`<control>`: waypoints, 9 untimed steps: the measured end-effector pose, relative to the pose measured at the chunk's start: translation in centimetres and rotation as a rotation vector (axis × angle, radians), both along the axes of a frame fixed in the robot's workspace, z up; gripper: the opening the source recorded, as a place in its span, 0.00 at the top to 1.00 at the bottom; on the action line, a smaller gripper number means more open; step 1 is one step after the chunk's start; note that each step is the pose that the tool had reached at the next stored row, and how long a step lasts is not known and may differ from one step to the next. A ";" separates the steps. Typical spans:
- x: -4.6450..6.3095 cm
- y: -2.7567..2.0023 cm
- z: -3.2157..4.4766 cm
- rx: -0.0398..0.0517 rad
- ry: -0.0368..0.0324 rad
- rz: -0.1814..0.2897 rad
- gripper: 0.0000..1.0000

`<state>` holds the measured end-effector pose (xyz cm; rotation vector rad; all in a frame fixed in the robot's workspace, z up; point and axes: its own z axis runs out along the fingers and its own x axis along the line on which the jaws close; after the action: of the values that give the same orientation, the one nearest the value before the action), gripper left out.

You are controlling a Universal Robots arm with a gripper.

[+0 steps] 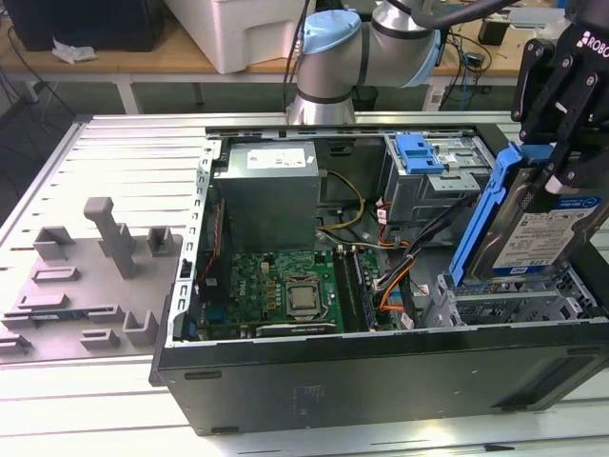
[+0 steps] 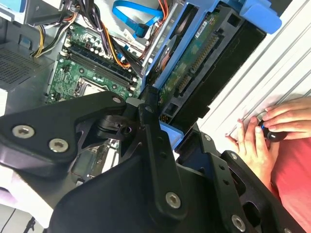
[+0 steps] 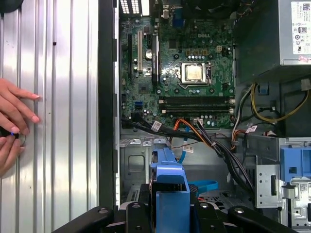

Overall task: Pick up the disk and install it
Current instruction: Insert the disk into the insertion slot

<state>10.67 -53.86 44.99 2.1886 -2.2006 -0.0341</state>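
Disk (image 1: 544, 233) tilted on edge between the jaws, jaws pinching its blue frame, above open computer case (image 1: 381, 381)

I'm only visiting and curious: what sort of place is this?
Probably a robotics lab or workshop: an opened desktop computer case lies on a slotted metal table, the robot's gripper holds the disk over it, and a wooden workbench stands behind.

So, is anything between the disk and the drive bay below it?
The gripper holds the disk tilted over the bay. In the first wrist view a blue cable lies in the bay beside the disk, and a black cable bundle passes close. Either might get in the way.
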 end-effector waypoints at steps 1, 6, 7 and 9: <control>0.0 0.00 0.00 0.0000 0.0010 -0.002 0.63; 0.0 0.00 0.00 -0.0002 0.0033 -0.009 0.63; 0.0 0.00 0.00 -0.0003 0.0033 -0.009 0.63; 0.0 0.00 -0.03 -0.0002 0.0033 -0.009 0.63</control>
<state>10.67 -53.86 44.97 2.1773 -2.2085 -0.0377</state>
